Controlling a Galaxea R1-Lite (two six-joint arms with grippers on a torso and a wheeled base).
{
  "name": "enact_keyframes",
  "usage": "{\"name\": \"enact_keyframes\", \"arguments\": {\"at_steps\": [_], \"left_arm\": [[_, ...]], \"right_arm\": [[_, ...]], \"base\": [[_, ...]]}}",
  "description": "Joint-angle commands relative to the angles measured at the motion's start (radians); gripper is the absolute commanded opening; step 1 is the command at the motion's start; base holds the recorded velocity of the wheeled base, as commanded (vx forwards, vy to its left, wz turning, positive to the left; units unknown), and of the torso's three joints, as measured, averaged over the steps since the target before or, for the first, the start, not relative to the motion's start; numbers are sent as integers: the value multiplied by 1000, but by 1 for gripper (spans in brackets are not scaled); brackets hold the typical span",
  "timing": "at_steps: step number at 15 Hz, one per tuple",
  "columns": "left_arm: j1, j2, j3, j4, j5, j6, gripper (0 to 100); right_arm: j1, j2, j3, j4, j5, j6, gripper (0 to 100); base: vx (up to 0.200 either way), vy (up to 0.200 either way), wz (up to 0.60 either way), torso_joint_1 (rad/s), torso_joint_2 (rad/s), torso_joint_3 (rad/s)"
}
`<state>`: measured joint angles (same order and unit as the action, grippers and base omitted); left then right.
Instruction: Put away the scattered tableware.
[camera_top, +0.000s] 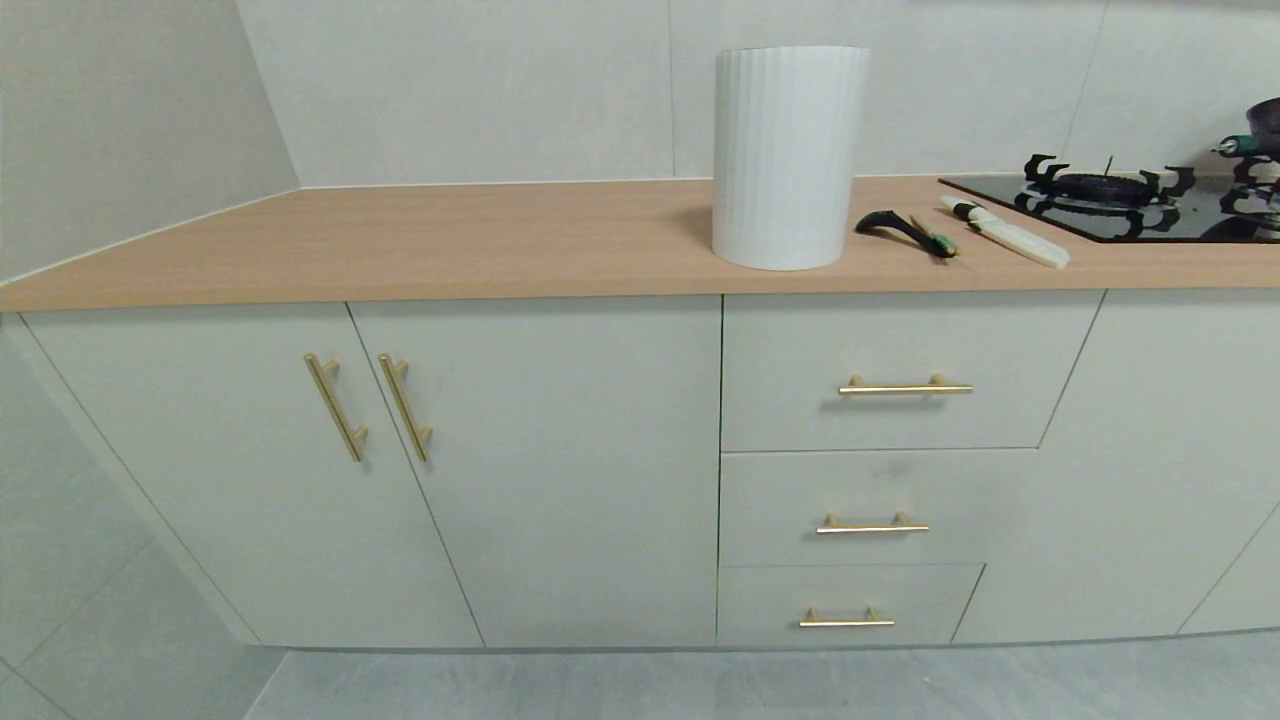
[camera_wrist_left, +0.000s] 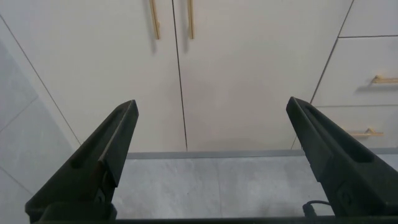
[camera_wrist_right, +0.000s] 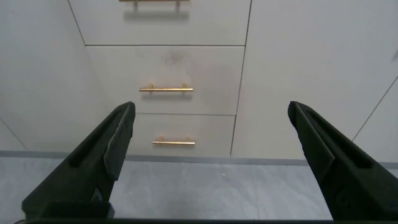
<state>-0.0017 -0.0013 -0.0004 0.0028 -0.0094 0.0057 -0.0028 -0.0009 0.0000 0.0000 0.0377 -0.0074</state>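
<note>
The left gripper (camera_wrist_left: 211, 107) and right gripper (camera_wrist_right: 211, 109) gaped wide before the cabinets (camera_top: 560, 450), while a knife (camera_top: 1005, 233) and black utensil (camera_top: 900, 228) lay near the worktop's (camera_top: 450, 240) front edge, beside a canister (camera_top: 790, 160).

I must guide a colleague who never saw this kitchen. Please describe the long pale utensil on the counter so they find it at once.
Find the tall white ribbed container on the wooden countertop. Between it and the black stove lie two utensils; the pale utensil is the one nearer the stove. It is long, straight and cream-white, while the black-handled utensil beside it is curved.
</note>
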Motion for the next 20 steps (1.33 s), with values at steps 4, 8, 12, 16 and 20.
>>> {"name": "enact_keyframes", "arguments": {"at_steps": [4, 8, 12, 16, 20], "left_arm": [[0, 1, 0, 0, 0, 0, 100], [0, 1, -1, 0, 0, 0, 100], [0, 1, -1, 0, 0, 0, 100], [0, 1, -1, 0, 0, 0, 100], [0, 1, -1, 0, 0, 0, 100]], "right_arm": [[27, 104, -199, 14, 33, 40, 100], [116, 550, -334, 21, 134, 32, 100], [195, 1036, -479, -2, 140, 32, 100], [207, 1432, -624, -129, 140, 34, 100], [207, 1733, -770, -207, 128, 32, 100]], "base": [[0, 0, 0, 0, 0, 0], [0, 0, 0, 0, 0, 0], [0, 0, 0, 0, 0, 0], [0, 0, 0, 0, 0, 0], [0, 0, 0, 0, 0, 0]]}}
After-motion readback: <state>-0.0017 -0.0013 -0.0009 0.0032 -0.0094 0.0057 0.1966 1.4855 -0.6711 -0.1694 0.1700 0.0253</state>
